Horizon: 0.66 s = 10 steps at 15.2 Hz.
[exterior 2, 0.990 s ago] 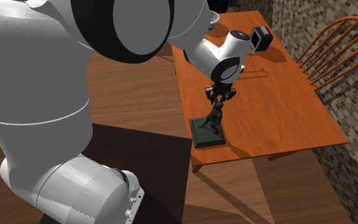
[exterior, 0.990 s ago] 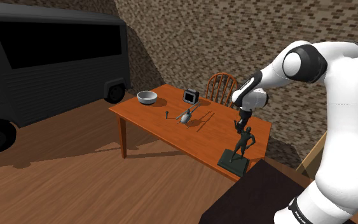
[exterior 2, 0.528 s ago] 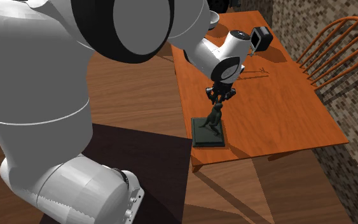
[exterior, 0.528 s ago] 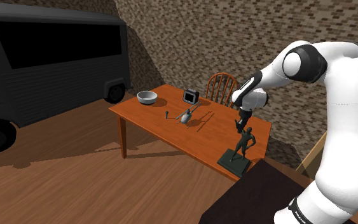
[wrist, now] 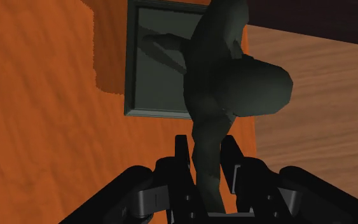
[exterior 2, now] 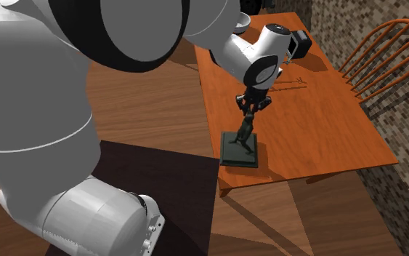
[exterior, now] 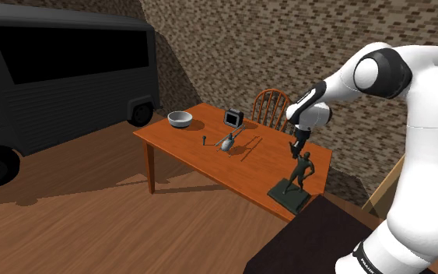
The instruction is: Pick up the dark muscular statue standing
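the gripper (wrist: 206, 153) is closed on the raised arm of the dark statue (wrist: 234, 76), with one finger on each side. the figure extends directly below the fingers, its square base (wrist: 152, 76) farthest from them, just above the orange table (wrist: 37, 127) near its edge.

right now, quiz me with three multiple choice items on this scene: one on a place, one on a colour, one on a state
1. Where over the table is the statue? A its middle; B the end by the stand; C the far corner.
2. What colour is the bowl? A red; B white; C green.
3. The gripper is: A open above the statue; B shut on nothing; C shut on the statue.

Answers: B, the statue is at the table edge next to the stand. B, the bowl is drawn white. C, in the wrist view the fingers clasp a limb of the statue.
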{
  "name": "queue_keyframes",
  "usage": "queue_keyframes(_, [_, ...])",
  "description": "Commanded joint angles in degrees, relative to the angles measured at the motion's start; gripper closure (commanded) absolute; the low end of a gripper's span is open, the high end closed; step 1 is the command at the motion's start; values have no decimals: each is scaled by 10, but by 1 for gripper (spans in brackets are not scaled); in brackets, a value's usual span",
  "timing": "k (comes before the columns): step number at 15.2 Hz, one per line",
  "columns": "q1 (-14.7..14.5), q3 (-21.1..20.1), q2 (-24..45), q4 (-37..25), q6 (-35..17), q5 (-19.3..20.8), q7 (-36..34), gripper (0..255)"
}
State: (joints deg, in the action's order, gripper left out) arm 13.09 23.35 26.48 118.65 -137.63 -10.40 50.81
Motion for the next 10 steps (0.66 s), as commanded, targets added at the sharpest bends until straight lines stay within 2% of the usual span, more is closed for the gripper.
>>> queue_keyframes(1, [-2,4,-11,-1,11,6,-2,255])
queue_keyframes(10, [-13,19,-53,-4,53,29,-15,255])
